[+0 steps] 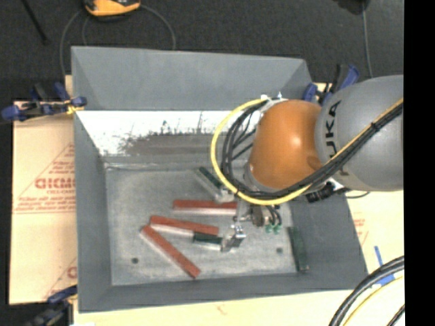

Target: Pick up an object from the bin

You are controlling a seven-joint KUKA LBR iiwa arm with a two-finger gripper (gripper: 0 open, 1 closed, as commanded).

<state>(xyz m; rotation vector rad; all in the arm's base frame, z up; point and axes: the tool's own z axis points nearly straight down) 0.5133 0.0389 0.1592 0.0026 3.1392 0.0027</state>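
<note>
My gripper (233, 238) reaches down in the middle of the bin floor, under the arm's orange cover. Its tip is at the right end of a short dark green bar (204, 237), which lies flat to its left. A reddish-brown bar (180, 224) lies just above that green bar and ends close to the gripper. Another reddish-brown bar (202, 207) lies flat a little further up; its right end is hidden behind the gripper body. Whether anything is between the jaws cannot be made out.
A third reddish-brown bar (170, 252) lies slanted at the lower left. A dark green bar (297, 248) lies near the right wall, and another dark bar (207, 177) pokes out by the cables. The arm covers the bin's upper right.
</note>
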